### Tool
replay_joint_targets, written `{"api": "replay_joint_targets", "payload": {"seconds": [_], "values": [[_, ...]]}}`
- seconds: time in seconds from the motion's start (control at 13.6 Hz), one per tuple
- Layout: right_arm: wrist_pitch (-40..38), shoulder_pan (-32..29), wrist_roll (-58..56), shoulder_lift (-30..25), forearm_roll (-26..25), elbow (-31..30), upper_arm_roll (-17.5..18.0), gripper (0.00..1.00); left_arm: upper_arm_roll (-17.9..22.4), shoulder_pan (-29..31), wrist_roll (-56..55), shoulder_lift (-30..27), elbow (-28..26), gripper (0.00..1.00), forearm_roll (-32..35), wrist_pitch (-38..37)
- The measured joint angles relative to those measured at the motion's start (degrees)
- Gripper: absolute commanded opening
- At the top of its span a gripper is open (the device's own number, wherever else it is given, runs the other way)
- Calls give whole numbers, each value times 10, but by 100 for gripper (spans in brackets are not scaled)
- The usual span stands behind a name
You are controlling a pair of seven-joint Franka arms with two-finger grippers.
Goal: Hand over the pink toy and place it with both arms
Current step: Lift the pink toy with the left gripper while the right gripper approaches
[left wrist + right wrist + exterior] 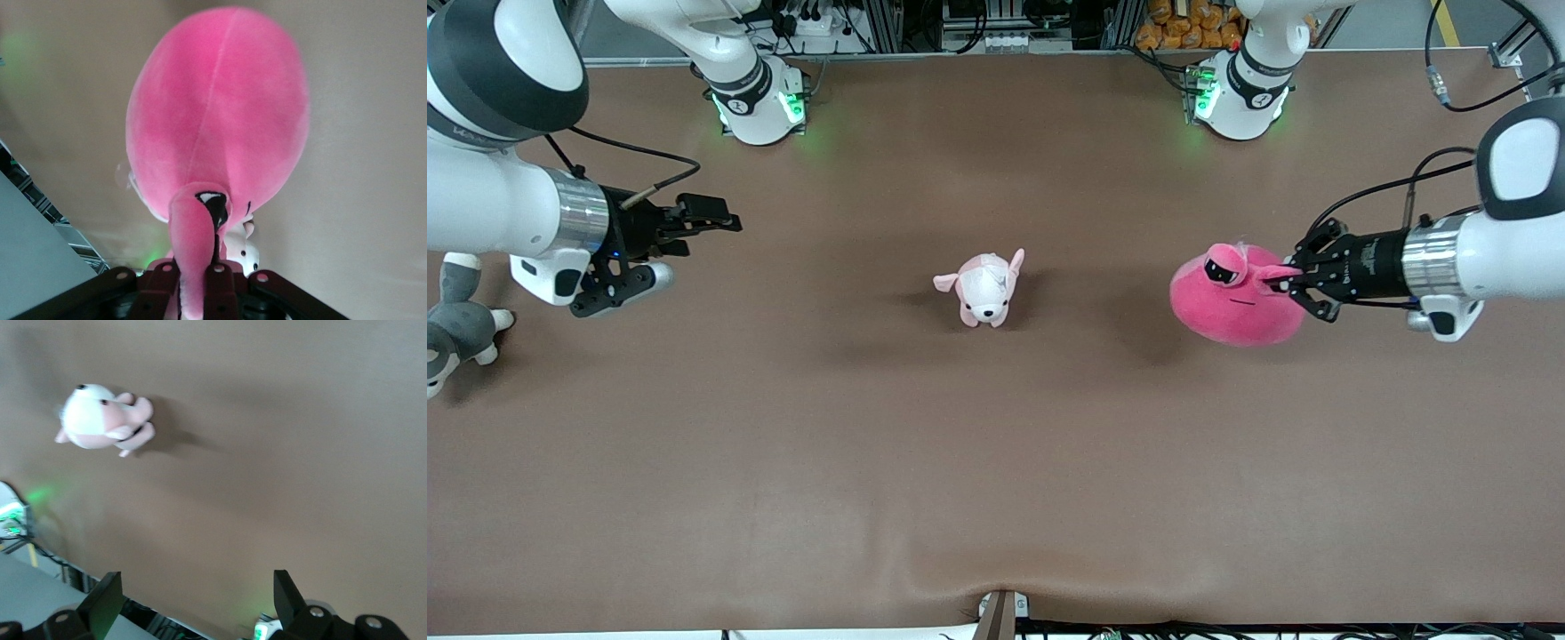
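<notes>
The pink toy [1232, 307] is a big hot-pink round plush with sleepy black eyes, held over the table toward the left arm's end. My left gripper [1288, 280] is shut on one of its stubby ears. In the left wrist view the ear runs between the two fingers [220, 283] of the left gripper [195, 273], and the pink toy [220, 113] fills the middle. My right gripper [685, 244] waits open and empty over the right arm's end of the table. The right wrist view shows only bare table between the spread fingers of the right gripper [197, 593].
A small pale pink-and-white puppy plush [985, 289] stands mid-table between the two grippers; the right wrist view shows this puppy plush [100, 420] too. A grey-and-white plush [454, 320] lies at the right arm's end, under that arm. The brown table [996, 462] stretches wide toward the front camera.
</notes>
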Motion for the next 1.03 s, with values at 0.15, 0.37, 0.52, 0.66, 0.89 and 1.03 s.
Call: {"api": "replay_joint_targets", "payload": {"seconds": [0.15,0.37,0.52,0.66,0.89,1.03], "values": [[20,7,-6,5,47,9,2,100,-21,1,-40,0,28,0,0,-9],[32,10,-34,27,108,13,4,100,-68,-2,-105,0,54,0,0,-9],[56,18,-46,42,123,18,4,100,-86,-3,-131,0,64,0,0,-9],[92,44,-47,50,127,23,5,100,-110,-2,-162,0,73,0,0,-9],[142,94,-47,53,127,26,6,100,-153,-3,-225,1,89,0,-1,8],[161,121,-64,54,127,28,6,100,-189,-3,-251,1,94,0,-2,28]]}}
